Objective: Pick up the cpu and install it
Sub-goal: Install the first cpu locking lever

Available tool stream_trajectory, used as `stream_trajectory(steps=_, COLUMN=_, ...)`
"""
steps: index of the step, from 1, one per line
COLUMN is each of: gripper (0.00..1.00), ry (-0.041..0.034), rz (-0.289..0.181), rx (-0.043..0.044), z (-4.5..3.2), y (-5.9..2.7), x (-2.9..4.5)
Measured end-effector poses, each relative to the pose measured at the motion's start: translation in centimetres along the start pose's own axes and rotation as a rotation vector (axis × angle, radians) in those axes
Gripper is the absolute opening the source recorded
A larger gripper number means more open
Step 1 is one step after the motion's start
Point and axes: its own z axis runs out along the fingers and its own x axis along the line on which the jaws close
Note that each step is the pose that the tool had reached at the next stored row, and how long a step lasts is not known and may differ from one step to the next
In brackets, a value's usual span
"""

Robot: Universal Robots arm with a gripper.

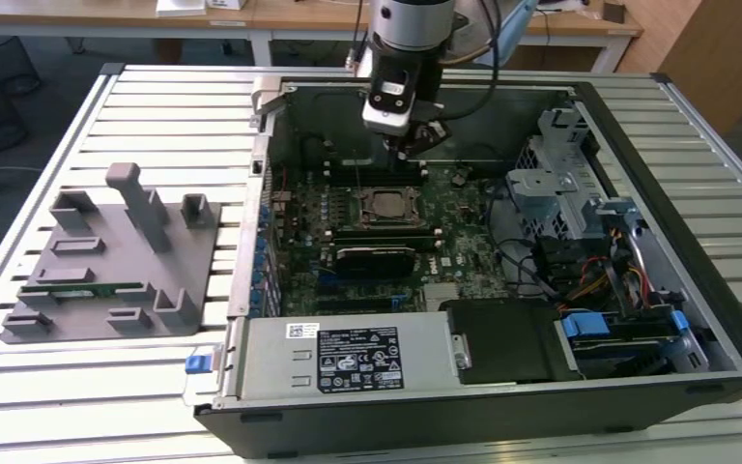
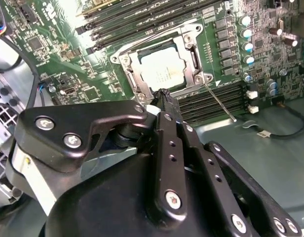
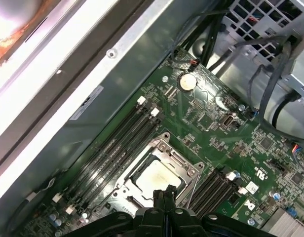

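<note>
The cpu (image 2: pixel 162 69) shows its silvery top inside the black socket with the metal frame (image 2: pixel 191 47) on the green motherboard. It also appears in the first wrist view as the cpu (image 3: pixel 159 177). A thin metal lever (image 2: pixel 218 101) sticks out from the socket's corner. My gripper (image 2: pixel 162 94) hangs just above the board at the socket's edge, its two black fingers pressed together with nothing between them. The exterior view has the gripper (image 1: pixel 410 147) inside the open computer case, a little beyond the socket (image 1: pixel 385 205).
Black memory slots (image 2: pixel 211 101) flank the socket. Case walls (image 1: pixel 268 145), a drive cage with cables (image 1: pixel 578 213) and a power supply (image 1: pixel 345 353) ring the board. On the exterior view's left, a grey fixture (image 1: pixel 107 266) holds a green memory stick (image 1: pixel 81 287).
</note>
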Motion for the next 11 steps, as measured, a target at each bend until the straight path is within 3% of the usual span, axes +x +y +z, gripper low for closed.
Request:
stream_trajectory(steps=4, gripper=0.11, ry=0.0011, rz=-0.043, rx=-0.0003, z=0.0, y=0.0, x=-0.01)
stream_trajectory(steps=11, gripper=0.11, ry=0.0044, rz=-0.17, rx=-0.0009, z=0.02, y=-0.01, x=-0.01)
